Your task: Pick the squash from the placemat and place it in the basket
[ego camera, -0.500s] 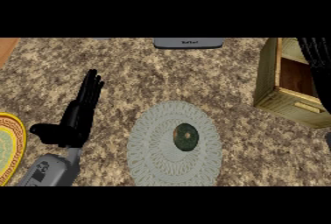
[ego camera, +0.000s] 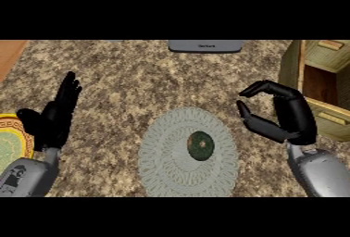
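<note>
A speckled stone worktop (ego camera: 130,78) carries a round pale placemat (ego camera: 164,162) near its middle, a wooden basket (ego camera: 292,69) at right, and a yellow-rimmed plate (ego camera: 8,121) at left

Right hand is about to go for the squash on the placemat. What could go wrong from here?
1. The squash is small and rounded; it may roll off the placemat if the right hand nudges it.
2. The basket sits right beside that hand, so the arm could clip its wall.

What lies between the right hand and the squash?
In the head view, only placemat lace and bare counter separate the right hand from the squash.
</note>
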`<state>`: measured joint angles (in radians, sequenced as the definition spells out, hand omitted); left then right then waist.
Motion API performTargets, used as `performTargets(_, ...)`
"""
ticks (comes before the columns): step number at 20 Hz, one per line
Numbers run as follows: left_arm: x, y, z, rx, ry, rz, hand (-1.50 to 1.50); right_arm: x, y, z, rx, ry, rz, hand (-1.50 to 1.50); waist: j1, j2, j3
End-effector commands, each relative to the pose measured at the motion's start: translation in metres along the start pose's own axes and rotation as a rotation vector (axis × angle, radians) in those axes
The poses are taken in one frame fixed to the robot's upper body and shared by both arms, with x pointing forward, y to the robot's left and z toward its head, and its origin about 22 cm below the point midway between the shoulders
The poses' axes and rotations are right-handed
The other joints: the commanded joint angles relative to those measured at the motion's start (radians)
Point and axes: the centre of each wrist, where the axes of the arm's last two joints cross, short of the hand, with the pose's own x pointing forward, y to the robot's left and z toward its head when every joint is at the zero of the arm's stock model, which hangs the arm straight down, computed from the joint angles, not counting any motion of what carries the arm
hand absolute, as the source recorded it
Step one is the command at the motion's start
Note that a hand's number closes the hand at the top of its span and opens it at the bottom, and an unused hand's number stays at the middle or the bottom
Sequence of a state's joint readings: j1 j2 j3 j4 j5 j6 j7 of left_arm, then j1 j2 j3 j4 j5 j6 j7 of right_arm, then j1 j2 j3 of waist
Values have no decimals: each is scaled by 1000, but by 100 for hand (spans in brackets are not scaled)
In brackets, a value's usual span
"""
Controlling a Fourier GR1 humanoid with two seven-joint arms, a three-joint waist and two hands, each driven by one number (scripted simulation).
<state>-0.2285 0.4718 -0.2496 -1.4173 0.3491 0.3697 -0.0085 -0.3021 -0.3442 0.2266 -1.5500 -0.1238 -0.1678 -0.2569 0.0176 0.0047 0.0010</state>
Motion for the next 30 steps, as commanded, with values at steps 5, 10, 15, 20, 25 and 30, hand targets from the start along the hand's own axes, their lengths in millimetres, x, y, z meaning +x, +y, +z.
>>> performTargets(5, -3, 26, -3, 41, 72, -45, 0, -18, 78, 7, -329, 125, 297, -150, -15, -11, -6)
performTargets(10, -4, 21, 2, 49, 82, -54, 0, 7, 44, -9, -321, 287, 503, -150, -43, -20, -7)
performTargets(15, 1, 30, 0, 66, 92, -44, 0, 17, 38, -4, 74, 546, 705, -150, -49, -31, -11)
performTargets(20, -1, 31, 1, 67, 82, -34, 0, 66, 41, -14, 304, 704, 751, -150, -47, -21, -7)
performTargets(25, 5, 34, 5, 58, 69, -39, 0, 127, 23, -3, 341, 765, 720, -150, -32, -12, -2)
performTargets(30, 12, 21, 1, 46, 61, -20, 0, 127, 40, 14, 285, 747, 633, -150, -19, -6, -1)
